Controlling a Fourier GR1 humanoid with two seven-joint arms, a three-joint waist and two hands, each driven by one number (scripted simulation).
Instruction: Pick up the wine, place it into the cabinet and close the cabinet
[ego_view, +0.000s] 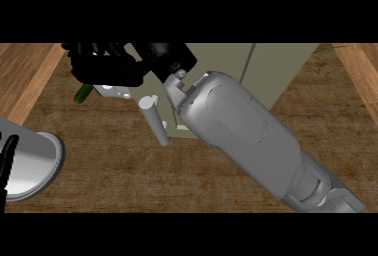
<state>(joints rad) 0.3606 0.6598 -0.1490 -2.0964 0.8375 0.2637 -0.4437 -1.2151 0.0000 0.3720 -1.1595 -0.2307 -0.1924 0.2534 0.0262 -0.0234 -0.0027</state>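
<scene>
My right forearm (244, 135) runs from the lower right up to the upper left of the head view. Its black right hand (111, 65) is curled at the top left. A green sliver of the wine bottle (83, 93) sticks out below the fingers; the hand hides the rest of it. The pale grey cabinet (277, 70) lies behind the arm at the top centre. Its grey bar handle (155, 122) shows just below the hand. A metal vessel (29, 165) shows as a grey round shape at the left edge, with a thin black part of the left hand (7, 160) beside it.
The brown wooden counter (133, 175) fills the lower half. Lighter wooden strips run along the left (22, 80) and right (362, 70) sides. A thin green leaf (328, 48) shows at the top right.
</scene>
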